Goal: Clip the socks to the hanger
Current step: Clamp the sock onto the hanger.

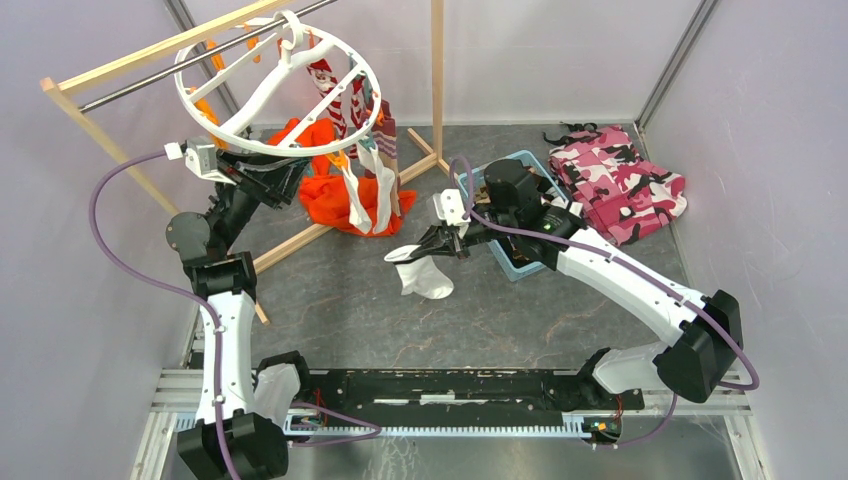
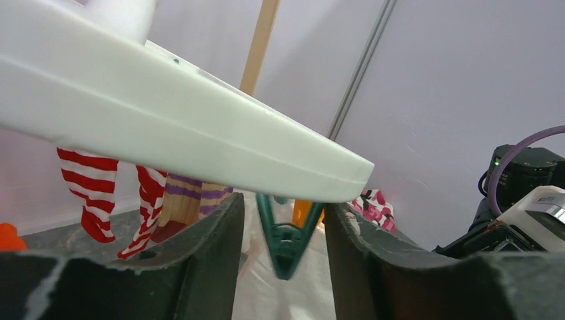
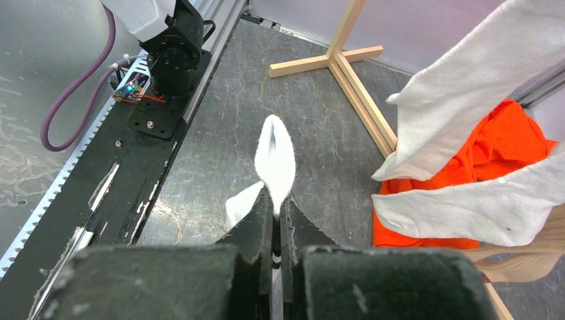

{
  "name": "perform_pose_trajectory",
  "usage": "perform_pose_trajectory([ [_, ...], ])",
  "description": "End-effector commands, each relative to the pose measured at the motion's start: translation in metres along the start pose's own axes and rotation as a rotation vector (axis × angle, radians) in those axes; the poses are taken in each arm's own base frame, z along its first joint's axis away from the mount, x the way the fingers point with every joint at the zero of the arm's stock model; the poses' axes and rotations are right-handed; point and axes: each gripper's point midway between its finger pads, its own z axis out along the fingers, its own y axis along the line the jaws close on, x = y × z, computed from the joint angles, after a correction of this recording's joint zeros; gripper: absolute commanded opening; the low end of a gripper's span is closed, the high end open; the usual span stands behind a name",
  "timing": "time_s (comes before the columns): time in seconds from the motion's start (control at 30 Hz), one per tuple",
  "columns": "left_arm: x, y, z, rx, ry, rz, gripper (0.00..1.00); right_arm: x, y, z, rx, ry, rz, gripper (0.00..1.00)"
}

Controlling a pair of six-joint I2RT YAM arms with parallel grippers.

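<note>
From above, the right gripper (image 1: 441,243) is pinched shut on one end of a white sock (image 1: 421,277). The rest of the sock droops below it toward the dark, marbled counter (image 1: 350,310). The left gripper (image 1: 288,168) is raised against the near rim of the hanger (image 1: 268,148), a rigid white plastic ring. The hanger sits well to the left of and above the sock-carrying gripper.

On the left wrist, the jaws stand wide apart and grip nothing. The smooth, curved rim crosses just above the fingertips. A teal clip (image 2: 286,243) dangles between the fingers, seemingly untouched. Red-and-white striped socks (image 2: 90,183) hang beyond the left finger.

On the right wrist, the fingers meet on a thin fold of soft, fuzzy knit. The sock's folded cuff rises straight ahead of them. Hung white socks (image 3: 466,87) and an orange garment (image 3: 496,150) lie off to the right.

The step looks like bringing the sock to a clip. The cloth is limp, so it is best offered edge-first and taut, high in the clip's mouth. The ring hangs freely, so it should be steadied while the clip is squeezed evenly.
</note>
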Motion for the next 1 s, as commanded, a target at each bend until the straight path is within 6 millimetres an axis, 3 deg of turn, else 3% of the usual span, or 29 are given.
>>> perform_pose_trajectory([
  [0.0, -0.018, -0.01, 0.005, 0.02, -0.038, 0.057, 0.51, -0.026, -0.005, 0.001, -0.007, -0.05, -0.051, 0.0],
  [0.3, -0.02, -0.014, 0.004, 0.018, -0.047, 0.05, 0.28, -0.03, 0.0, 0.005, -0.026, -0.056, -0.045, 0.0],
  [0.43, -0.021, -0.014, 0.004, 0.008, -0.05, 0.039, 0.17, -0.042, -0.002, 0.01, -0.02, -0.073, -0.017, 0.0],
  [0.73, -0.02, -0.015, 0.001, -0.023, -0.059, -0.006, 0.08, -0.109, -0.039, 0.038, 0.128, -0.203, 0.174, 0.0],
  [0.97, -0.02, -0.019, 0.0, -0.022, -0.069, -0.025, 0.07, -0.129, -0.076, 0.061, 0.319, -0.24, 0.332, 0.0],
])
